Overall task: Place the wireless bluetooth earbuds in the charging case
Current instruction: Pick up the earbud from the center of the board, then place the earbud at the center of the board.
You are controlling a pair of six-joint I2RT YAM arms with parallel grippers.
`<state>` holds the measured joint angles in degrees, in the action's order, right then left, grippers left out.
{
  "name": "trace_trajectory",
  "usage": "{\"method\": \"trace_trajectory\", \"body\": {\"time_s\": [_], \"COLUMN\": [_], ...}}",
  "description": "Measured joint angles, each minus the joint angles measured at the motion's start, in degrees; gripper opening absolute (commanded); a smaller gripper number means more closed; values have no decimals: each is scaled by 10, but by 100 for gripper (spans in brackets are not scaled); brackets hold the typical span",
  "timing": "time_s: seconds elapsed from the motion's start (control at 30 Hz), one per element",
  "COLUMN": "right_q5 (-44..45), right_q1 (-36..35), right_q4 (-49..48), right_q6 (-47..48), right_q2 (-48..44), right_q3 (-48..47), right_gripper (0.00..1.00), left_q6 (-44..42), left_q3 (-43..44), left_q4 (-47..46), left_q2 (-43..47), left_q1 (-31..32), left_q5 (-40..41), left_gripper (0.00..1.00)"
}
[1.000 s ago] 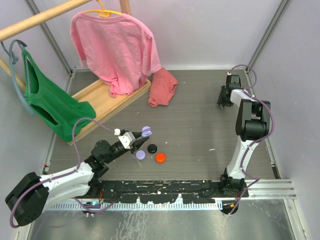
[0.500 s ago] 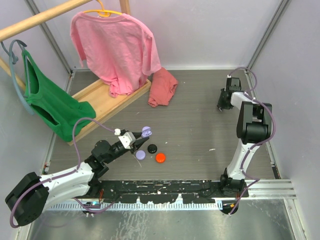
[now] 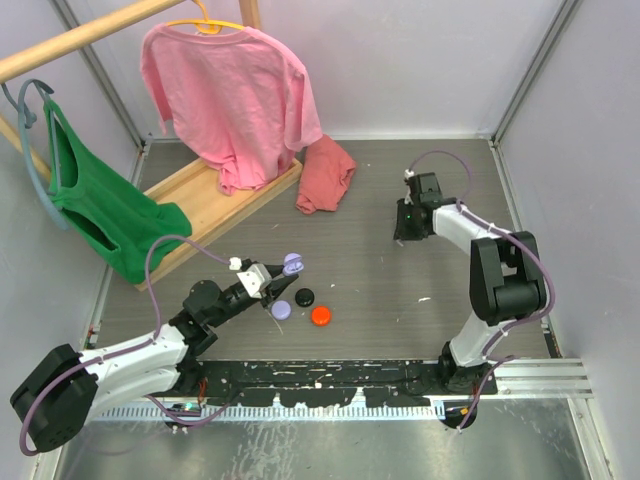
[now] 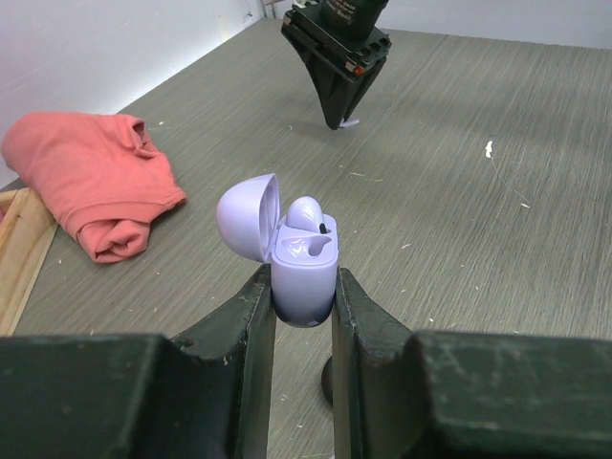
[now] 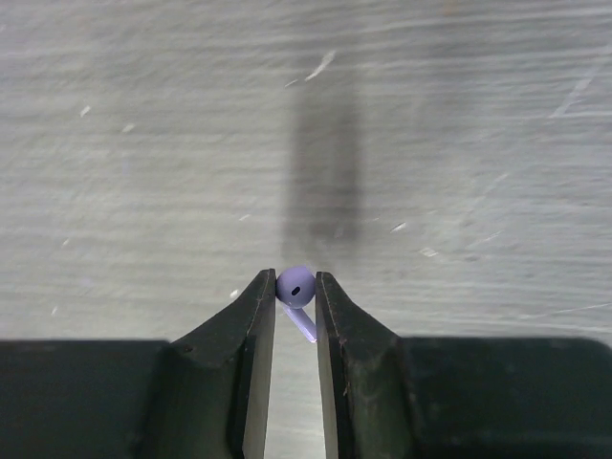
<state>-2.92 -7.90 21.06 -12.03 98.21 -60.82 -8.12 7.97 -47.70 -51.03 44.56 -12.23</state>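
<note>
1. At the far left of the top view, a green shirt (image 3: pixel 100 215) hangs at 9 o'clock of the bench (image 3: pixel 380 290). A pink shirt (image 3: pixel 235 95) hangs at 11 o'clock.
2. The left hand (image 3: pixel 283 270) sits at about 7 o'clock of the bench centre and reaches toward 2 o'clock. It is drawn narrow and grips the case (image 4: pixel 304 273), its fingers (image 4: pixel 256 316) pressing the lower body from both sides, clear of the bench.
3. The case is lavender and stands upright. In the left wrist view its lid (image 4: pixel 247 218) is swung open toward 10 o'clock. One earbud (image 4: pixel 304 212) sits in the far well, and the well nearer the camera shows bare glossy plastic.
4. Three pucks lie on the bench at 5 o'clock of the case: lavender (image 3: pixel 281 309), black (image 3: pixel 304 297) and orange-red (image 3: pixel 321 316), close together.
5. A crumpled salmon cloth (image 3: pixel 325 178) lies at 12 o'clock of the bench centre.
6. The right hand (image 3: pixel 401 236) is at 2 o'clock of the centre, well apart from the case, with its fingers pointing down.
7. It is almost closed, pinching the round head of a second earbud (image 5: pixel 295 283) between its fingertips. In the right wrist view the stem slants toward 5 o'clock.
</note>
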Motion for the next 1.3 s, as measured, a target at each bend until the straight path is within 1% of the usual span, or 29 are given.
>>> {"method": "trace_trajectory", "body": {"time_s": [0.23,0.4,0.57,0.8,1.0,1.3], "right_q5": [-2,14,38,70,91,112], "right_q1": [-96,-171,-229,-278,-312,-329], "right_q4": [13,20,24,23,24,56], "right_q6": [-36,-70,-103,-139,-152,-147], "right_q2": [-45,-69,-88,-89,-80,-55], "right_q3": [31,62,91,119,123,91], "right_gripper": [24,24,26,28,32,40], "left_q6": [0,0,0,0,0,0], "left_q3": [0,0,0,0,0,0], "left_q4": [0,0,0,2,3,4], "left_q2": [1,0,-1,-5,-11,-16], "left_q1": [0,0,0,0,0,1], "left_q5": [0,0,0,0,-2,-6], "left_gripper": [2,2,2,2,1,1]}}
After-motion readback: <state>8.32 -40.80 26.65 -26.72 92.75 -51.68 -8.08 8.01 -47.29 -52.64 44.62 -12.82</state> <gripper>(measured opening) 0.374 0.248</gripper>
